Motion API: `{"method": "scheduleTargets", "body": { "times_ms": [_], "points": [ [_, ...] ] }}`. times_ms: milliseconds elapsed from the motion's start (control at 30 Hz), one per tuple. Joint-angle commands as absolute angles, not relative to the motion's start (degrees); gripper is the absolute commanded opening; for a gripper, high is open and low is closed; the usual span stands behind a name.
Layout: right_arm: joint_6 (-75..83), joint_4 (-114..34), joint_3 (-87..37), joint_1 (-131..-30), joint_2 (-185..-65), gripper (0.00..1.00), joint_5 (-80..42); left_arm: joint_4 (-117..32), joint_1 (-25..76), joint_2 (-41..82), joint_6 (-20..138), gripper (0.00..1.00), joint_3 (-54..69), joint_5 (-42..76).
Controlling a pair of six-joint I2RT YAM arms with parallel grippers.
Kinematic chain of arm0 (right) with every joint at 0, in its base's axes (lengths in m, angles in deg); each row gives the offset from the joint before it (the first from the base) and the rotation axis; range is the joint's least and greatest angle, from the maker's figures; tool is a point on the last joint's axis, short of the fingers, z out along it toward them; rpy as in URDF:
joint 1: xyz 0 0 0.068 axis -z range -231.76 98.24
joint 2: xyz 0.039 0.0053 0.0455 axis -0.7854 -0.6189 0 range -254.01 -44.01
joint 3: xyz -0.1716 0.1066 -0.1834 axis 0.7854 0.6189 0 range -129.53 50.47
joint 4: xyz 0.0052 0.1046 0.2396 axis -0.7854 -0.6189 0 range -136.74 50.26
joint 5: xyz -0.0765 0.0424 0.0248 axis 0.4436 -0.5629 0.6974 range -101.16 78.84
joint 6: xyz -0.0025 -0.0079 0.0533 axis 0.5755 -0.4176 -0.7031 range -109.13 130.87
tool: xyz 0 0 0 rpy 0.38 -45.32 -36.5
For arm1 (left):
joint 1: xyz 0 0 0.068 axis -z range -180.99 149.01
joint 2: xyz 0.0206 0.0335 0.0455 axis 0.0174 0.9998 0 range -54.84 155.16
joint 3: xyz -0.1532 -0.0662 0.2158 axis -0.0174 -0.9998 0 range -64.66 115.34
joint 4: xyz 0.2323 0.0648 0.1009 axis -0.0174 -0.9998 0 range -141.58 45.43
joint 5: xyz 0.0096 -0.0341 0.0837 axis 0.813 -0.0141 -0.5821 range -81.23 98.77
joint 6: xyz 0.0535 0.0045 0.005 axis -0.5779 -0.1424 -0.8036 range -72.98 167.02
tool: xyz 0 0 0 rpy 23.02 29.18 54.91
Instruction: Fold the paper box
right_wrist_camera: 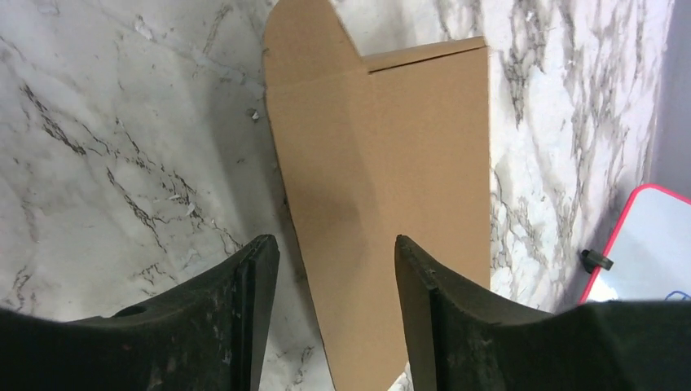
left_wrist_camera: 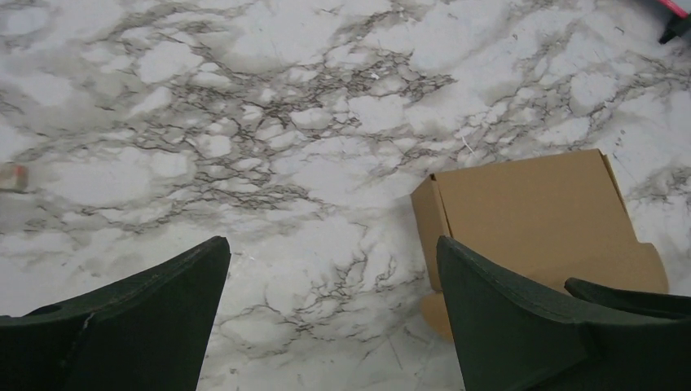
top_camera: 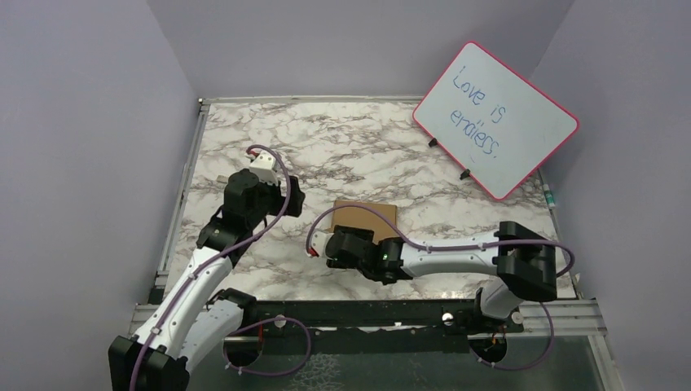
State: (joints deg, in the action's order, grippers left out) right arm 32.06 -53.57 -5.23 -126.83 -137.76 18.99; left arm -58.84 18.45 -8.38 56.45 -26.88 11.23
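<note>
- Your table (top_camera: 342,147) has a white-and-grey marble top, enclosed by plain lilac walls; a red-framed whiteboard (top_camera: 495,120) with blue handwriting leans at the far right corner.
- The paper box (top_camera: 365,216) lies flat near the middle of the table, brown and unmarked, folded into an oblong.
- Your right end effector (right_wrist_camera: 334,244) hangs at the box's near edge with its jaws parted. Cardboard shows through the gap and nothing is gripped.
- In the right wrist view, a rounded flap juts from the box's far end, on the left.
- Your left end effector (left_wrist_camera: 330,244) hangs over bare marble to the left of the box, jaws spread wide and holding nothing.
- In the left wrist view, the box sits beyond the right finger (left_wrist_camera: 521,326), apart from it as far as can be judged.
- A small tan scrap (left_wrist_camera: 12,177) lies well to the left, clear of both arms.
</note>
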Motion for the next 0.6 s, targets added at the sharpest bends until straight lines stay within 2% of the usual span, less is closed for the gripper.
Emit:
{"method": "scheduleTargets", "body": {
  "times_ms": [0,67,167,367,567],
  "points": [
    [24.09,-54.34,-4.29,-127.07,-130.81,0.63,17.98,-58.34,18.11,-4.57,64.48,0.95,-26.88,21.53],
    [20.02,-54.07,-3.72,-125.38,-127.85,0.69,17.27,-56.88,18.17,-2.73,68.39,0.93,-27.65,24.22],
    [13.29,-54.11,-2.35,-120.91,-123.27,0.72,15.02,-53.64,18.26,-0.18,72.94,0.91,-29.37,26.41],
    [1.45,-52.06,4.48,-107.43,-114.91,0.72,6.18,-45.44,20.28,4.27,78.64,0.88,-32.72,27.66],
    [-6.55,-51.45,10.63,-96.82,-111.70,0.70,1.75,-38.72,24.12,10.85,80.46,0.85,-34.47,25.17]
  ]
}}
